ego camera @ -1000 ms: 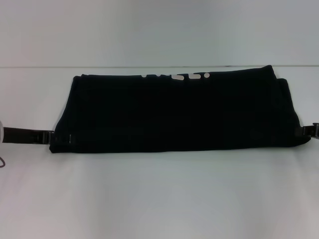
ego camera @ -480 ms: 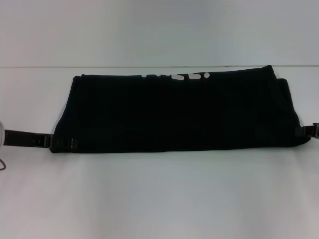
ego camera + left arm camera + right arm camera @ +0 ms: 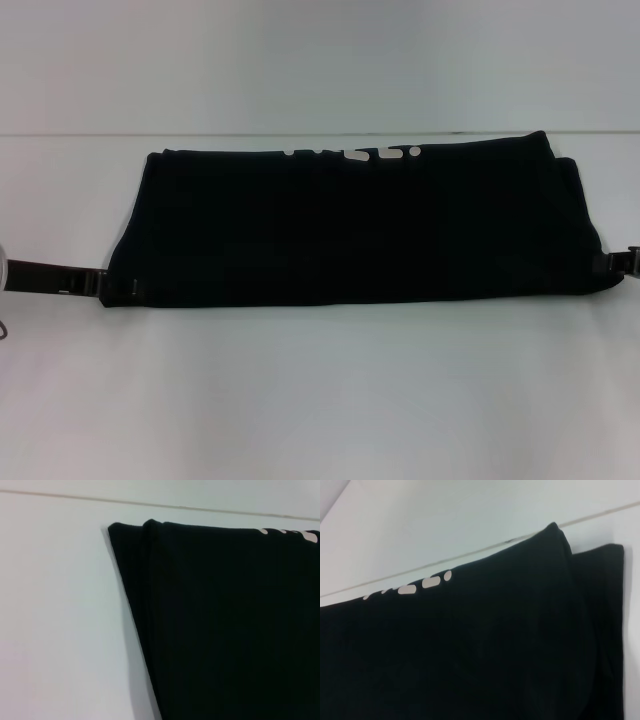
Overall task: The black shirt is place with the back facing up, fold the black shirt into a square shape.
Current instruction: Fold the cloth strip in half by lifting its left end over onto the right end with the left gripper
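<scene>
The black shirt lies on the white table as a long flat band, several layers thick, running left to right. Small white lettering shows along its far edge. My left gripper sits low at the shirt's near left corner, its tip over the fabric edge. At the near right corner my right gripper touches the shirt's end. The left wrist view shows the shirt's layered left end. The right wrist view shows the shirt's right end and the lettering.
The white table stretches in front of the shirt. Its back edge runs just behind the shirt's far side, with a pale wall beyond.
My left gripper stayed almost in place at the shirt's left corner and began to close slightly. The right gripper and shirt stayed still.
</scene>
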`<state>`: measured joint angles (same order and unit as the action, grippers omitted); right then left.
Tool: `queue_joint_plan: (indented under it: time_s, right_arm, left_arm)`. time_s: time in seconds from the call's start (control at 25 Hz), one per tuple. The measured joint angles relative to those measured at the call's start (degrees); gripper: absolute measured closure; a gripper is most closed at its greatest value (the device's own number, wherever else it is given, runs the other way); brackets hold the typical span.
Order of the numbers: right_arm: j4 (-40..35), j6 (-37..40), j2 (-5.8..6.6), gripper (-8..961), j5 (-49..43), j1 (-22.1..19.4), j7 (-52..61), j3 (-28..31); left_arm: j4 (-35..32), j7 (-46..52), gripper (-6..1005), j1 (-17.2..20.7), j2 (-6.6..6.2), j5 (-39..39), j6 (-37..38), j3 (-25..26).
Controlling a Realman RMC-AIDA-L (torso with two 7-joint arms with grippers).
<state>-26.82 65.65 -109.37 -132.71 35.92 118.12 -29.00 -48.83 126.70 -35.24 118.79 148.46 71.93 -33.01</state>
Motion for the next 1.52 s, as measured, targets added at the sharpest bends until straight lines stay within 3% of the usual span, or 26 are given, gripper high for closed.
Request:
queue_joint_plan:
  time_s: [0.24, 0.44, 0.92, 1.52]
  right_arm:
    - [-1.0, 0.2, -0.3, 922, 0.0, 0.3, 0.0, -0.1]
    - [-1.1, 0.2, -0.32, 922, 0.0, 0.3, 0.0, -0.2]
    - [-1.1, 0.2, -0.32, 921, 0.0, -0.4, 0.0, 0.0]
    - [-1.2, 0.2, -0.23, 921, 0.0, -2.6, 0.0, 0.8]
  left_arm:
    - [0.0, -0.6, 335, 0.1, 0.0, 0.3, -0.3, 0.0]
    - [0.1, -0.5, 580, 0.1, 0.07, 1.1, -0.4, 0.0]
    - [0.1, -0.5, 999, 0.0, 0.18, 1.0, -1.9, 0.0]
    - [-0.6, -1.2, 999, 0.0, -0.35, 1.2, -0.6, 0.5]
